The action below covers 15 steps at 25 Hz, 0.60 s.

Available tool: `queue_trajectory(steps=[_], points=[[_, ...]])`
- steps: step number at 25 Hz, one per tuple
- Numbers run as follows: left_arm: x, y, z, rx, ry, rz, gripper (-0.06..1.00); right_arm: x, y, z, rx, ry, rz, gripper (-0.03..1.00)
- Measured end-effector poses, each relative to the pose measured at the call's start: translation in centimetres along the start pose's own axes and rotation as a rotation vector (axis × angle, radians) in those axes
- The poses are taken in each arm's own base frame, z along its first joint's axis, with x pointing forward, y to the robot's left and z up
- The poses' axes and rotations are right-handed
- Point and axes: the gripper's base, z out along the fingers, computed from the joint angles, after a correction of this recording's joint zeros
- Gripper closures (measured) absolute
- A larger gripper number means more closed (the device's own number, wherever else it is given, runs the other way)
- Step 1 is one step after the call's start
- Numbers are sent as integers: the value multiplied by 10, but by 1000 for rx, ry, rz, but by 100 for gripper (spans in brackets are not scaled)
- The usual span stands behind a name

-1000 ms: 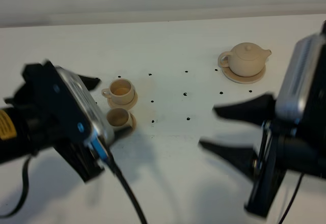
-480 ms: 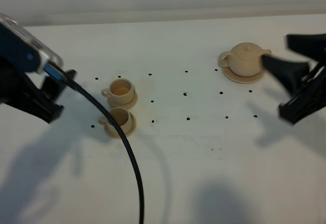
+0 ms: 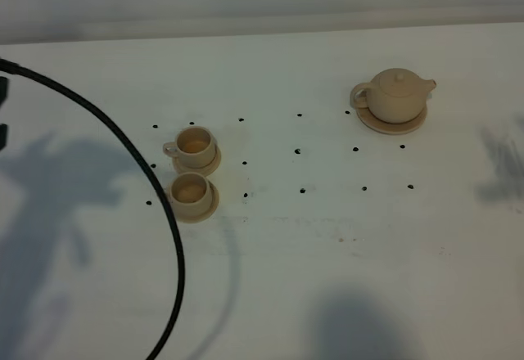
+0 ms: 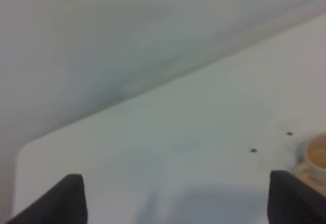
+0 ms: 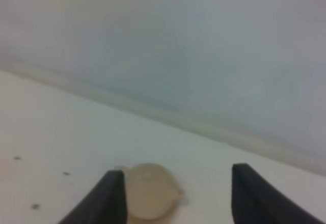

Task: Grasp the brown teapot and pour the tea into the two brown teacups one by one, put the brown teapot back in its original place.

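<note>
A glossy black cable arcs down the left side of the matte white worktop, running out of the high view at both ends. Only a dark sliver of the left claw shows in that view, with soft grey shadows at the edges.

The left claw stands spread wide. Only its two dark, blunt fingertips show, cut off by the frame, with bare worktop between them. A pale cup rim is clipped at the edge of that wrist view, and I cannot tell which cup it is.

The two teacups are small, smooth, beige-tan ceramic with loop handles, each on its own small round saucer. The far teacup and the near teacup sit just beside each other, right of the cable. Small black dots speckle the worktop towards the middle.

At the far right the brown teapot, round-bodied with a knobbed lid and short spout, sits upright on the wide saucer.

The right claw is spread and holds nothing. The teapot shows blurred beyond its dark fingers, well apart from them.
</note>
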Motion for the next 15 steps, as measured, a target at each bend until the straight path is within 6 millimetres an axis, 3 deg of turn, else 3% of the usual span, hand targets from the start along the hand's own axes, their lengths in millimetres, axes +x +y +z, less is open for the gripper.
queue_trajectory(steps=[8, 15], points=[[6, 8, -23, -46, 22, -67, 27, 7, -10, -53, 244, 121, 146, 52], [7, 8, -26, -50, 34, -99, 27, 21, 7, -110, 225, 136, 202, 53]])
